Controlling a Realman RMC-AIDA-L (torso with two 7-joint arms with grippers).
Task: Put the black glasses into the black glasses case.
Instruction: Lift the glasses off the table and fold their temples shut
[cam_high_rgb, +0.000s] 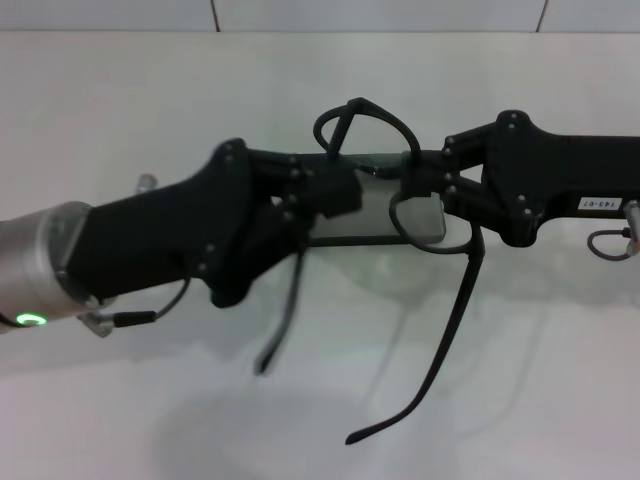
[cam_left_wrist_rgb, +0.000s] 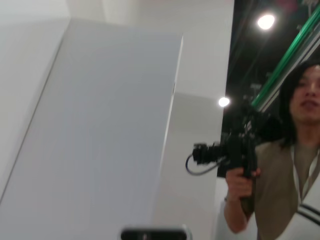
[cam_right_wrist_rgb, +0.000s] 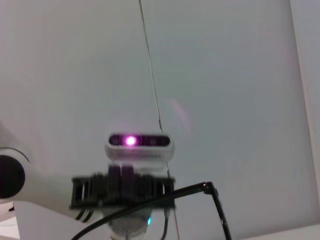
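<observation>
Above the table (cam_high_rgb: 120, 130), both grippers hold the black glasses (cam_high_rgb: 400, 190).

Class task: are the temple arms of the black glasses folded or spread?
Spread: on the black glasses, held between the left hand and right hand, both temple arms hang apart.

The black glasses (cam_high_rgb: 420, 190) are hanging between the left claw (cam_high_rgb: 335, 190) and the right claw (cam_high_rgb: 420, 185). Their temple arms are trailing down over the worktop (cam_high_rgb: 150, 110).
</observation>
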